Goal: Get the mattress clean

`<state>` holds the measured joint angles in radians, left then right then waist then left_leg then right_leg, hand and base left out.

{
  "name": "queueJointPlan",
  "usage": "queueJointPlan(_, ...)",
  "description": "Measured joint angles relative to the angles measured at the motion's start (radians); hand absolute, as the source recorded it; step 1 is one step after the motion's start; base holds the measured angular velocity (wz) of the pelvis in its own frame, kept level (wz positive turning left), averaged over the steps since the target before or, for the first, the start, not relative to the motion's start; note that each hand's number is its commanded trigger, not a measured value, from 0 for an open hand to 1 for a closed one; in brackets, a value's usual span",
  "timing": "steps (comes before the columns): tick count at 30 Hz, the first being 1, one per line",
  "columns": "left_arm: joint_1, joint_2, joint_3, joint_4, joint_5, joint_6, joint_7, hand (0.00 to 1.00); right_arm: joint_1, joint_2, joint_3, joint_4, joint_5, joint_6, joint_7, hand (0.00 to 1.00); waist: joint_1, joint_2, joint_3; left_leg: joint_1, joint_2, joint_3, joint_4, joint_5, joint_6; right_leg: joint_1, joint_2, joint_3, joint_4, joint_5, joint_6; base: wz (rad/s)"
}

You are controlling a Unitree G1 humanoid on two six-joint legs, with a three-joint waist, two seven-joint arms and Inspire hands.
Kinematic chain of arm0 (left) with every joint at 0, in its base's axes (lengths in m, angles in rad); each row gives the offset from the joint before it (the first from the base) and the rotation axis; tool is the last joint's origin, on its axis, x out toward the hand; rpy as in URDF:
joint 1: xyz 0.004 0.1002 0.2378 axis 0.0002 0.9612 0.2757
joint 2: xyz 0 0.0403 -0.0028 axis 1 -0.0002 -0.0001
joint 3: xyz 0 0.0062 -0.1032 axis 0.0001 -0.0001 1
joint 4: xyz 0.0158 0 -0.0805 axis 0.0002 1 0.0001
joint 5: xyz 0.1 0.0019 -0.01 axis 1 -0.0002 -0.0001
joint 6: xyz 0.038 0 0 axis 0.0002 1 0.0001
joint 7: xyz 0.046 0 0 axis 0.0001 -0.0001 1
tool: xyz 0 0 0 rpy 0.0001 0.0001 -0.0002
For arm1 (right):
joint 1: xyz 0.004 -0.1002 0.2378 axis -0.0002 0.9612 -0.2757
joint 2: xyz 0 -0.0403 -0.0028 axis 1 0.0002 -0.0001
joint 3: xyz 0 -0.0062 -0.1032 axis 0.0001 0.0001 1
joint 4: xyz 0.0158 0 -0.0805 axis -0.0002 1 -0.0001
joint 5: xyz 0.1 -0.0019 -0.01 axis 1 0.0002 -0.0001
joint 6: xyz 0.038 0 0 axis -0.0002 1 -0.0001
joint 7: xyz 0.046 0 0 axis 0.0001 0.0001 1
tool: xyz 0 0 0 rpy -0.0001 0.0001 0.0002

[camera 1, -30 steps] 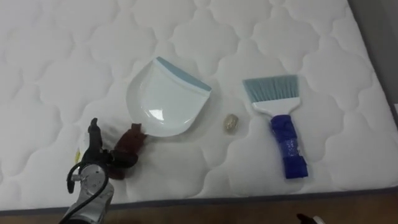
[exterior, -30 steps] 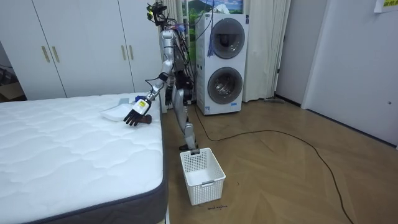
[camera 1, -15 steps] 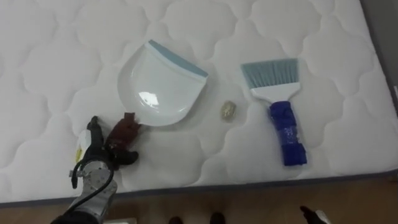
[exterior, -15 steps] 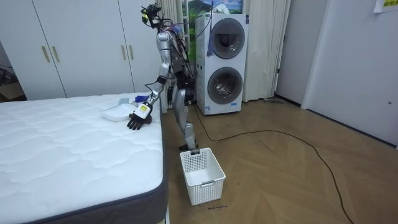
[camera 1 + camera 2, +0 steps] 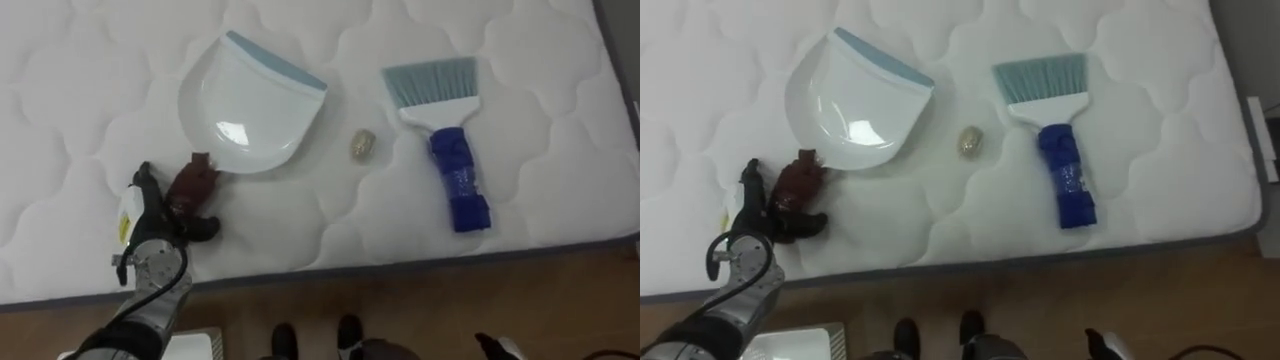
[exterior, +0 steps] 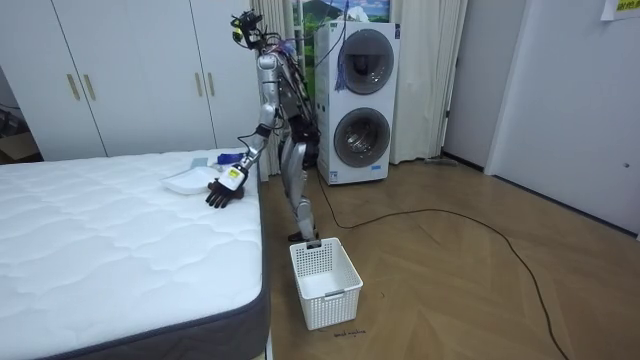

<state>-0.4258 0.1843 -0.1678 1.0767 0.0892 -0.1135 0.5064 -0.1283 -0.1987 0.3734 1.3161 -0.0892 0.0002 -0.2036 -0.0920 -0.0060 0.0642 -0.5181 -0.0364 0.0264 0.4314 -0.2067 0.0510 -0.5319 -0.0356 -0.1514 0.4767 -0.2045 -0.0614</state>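
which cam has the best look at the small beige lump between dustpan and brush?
Left eye view: the beige lump lies in the open on the mattress, between the dustpan and the brush, touching neither. The right eye view shows it about as well. The room view stands too far off to make it out.

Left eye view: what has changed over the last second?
The camera shifted, so everything slid up the picture. The left hand closed in a little on the handle of the dustpan, open, gripping nothing. Dustpan, brush and scrap lie as before. The right hand hangs low.
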Motion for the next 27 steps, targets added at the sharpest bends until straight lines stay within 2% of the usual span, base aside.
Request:
queueJointPlan(2,-0.013,0.004,0.000,0.000,0.000,0.004,0.017,1.00,-0.001,-0.001,0.000,0.000,0.000,0.003,0.001,0.00,-0.008,-0.001,-0.0001,-0.023,-0.012,0.001,0.023,0.001,0.003,-0.023,-0.013,0.001,0.029,-0.020,-0.006,0.07)
queueJointPlan(4,-0.024,0.031,0.002,0.000,0.003,0.005,0.029,1.00,-0.001,0.000,-0.001,0.001,-0.001,0.014,0.005,0.00,-0.014,0.000,0.0001,-0.045,-0.014,0.022,0.052,0.002,0.006,-0.054,-0.026,0.006,0.069,-0.036,-0.007,0.03)
queueJointPlan(6,-0.030,0.042,0.002,0.001,0.002,0.006,0.027,1.00,0.001,-0.001,-0.001,0.002,-0.002,0.019,0.005,0.00,-0.021,0.000,0.0002,-0.056,-0.017,0.029,0.060,0.003,0.008,-0.070,-0.035,0.006,0.091,-0.045,-0.008,0.06)
queueJointPlan(10,-0.033,0.031,-0.005,0.016,0.002,0.025,0.034,1.00,0.013,-0.001,0.000,0.004,0.000,0.030,0.010,0.00,-0.043,-0.001,0.0001,-0.066,-0.014,0.038,0.073,0.000,0.013,-0.084,-0.036,0.007,0.116,-0.045,-0.009,0.04)
queueJointPlan(14,-0.035,0.032,-0.020,0.026,0.003,0.040,0.005,1.00,0.024,0.000,0.000,0.004,0.004,0.046,0.016,0.00,-0.045,0.000,-0.0002,-0.067,-0.014,0.044,0.080,-0.001,0.014,-0.089,-0.037,0.014,0.130,-0.044,-0.011,-0.06)
queueJointPlan(17,-0.032,0.008,-0.033,0.033,0.003,0.041,-0.016,1.00,0.027,0.000,-0.001,0.004,0.003,0.046,0.029,0.00,-0.044,0.000,-0.0003,-0.069,-0.013,0.044,0.086,-0.001,0.013,-0.092,-0.035,0.015,0.131,-0.043,-0.012,0.00)
queueJointPlan(27,-0.035,0.023,-0.053,0.050,0.007,0.056,-0.097,1.00,0.026,0.000,-0.001,0.000,0.003,0.047,0.054,0.00,-0.043,0.000,-0.0025,-0.063,-0.012,0.057,0.094,0.000,0.013,-0.096,-0.036,0.027,0.149,-0.043,-0.013,-0.02)
